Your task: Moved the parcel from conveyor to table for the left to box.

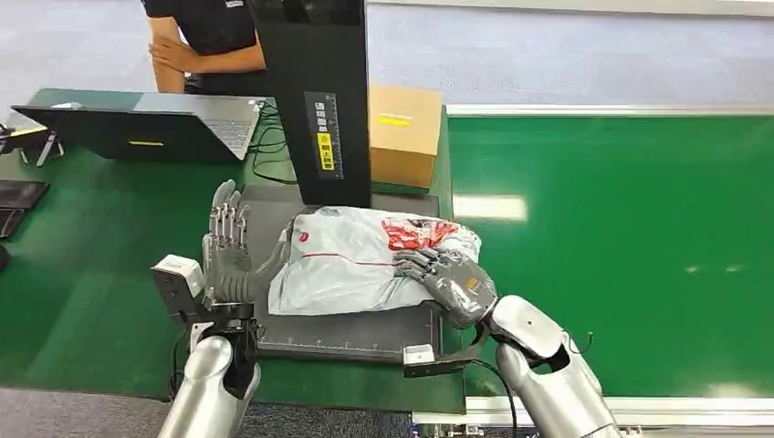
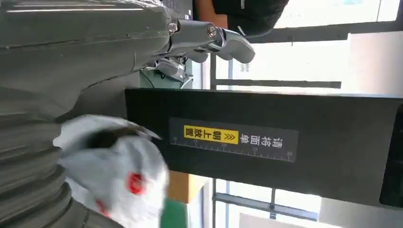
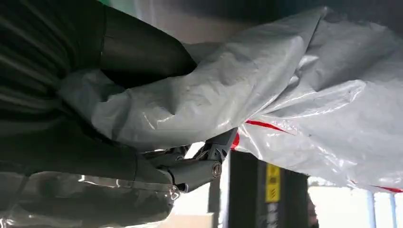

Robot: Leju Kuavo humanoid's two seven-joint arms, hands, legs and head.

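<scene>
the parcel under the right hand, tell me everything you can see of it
The parcel is a soft, crinkled grey-white plastic mailer bag with red printing and a thin red line across it. It is held just above the dark platform at the foot of the black column, on the green table. The right hand grips its near right edge, fingers over the top. The left hand stands open beside its left edge; whether they touch is unclear.
</scene>
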